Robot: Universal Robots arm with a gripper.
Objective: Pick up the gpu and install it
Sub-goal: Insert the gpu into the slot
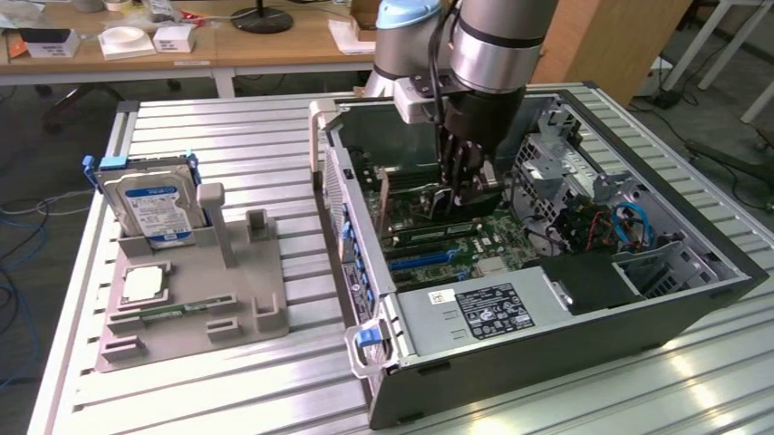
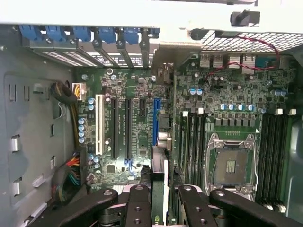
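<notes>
GPU card (image 2: 159, 189) sits edge-on between the gripper's (image 2: 161, 198) black fingers (image 2: 138, 208), which are closed on it — in the wrist view it reads as a thin green-and-pale sliver pinched at the fingertips, hanging over the motherboard (image 2: 142, 118) roughly in line with the blue slot (image 2: 156, 124). Whether the card's edge already touches a slot cannot be told. Just beyond the fingers on that board lie the long black expansion slots (image 2: 116, 127), a white slot (image 2: 99, 124), the bare processor socket (image 2: 231, 165) in its metal frame, and banks of memory slots (image 2: 191, 137) to either side of it. In the exterior view, nearest the camera, the open computer case (image 1: 677, 313) lies on its side on a ribbed metal table (image 1: 230, 136), with the grey power supply (image 1: 478, 313) at its near end; that unit carries a black label with white print too small to read. The arm's gripper (image 1: 463, 195) reaches down into the middle of the case. At the exterior view's left a grey parts holder (image 1: 242, 299) rests on the table, well apart from the case, holding an upright hard drive (image 1: 154, 210) with a blue-and-white label — its writing is not legible — and a processor chip (image 1: 144, 283) lying flat. Farther back stands a wooden desk (image 1: 290, 45) with small white boxes.
</notes>
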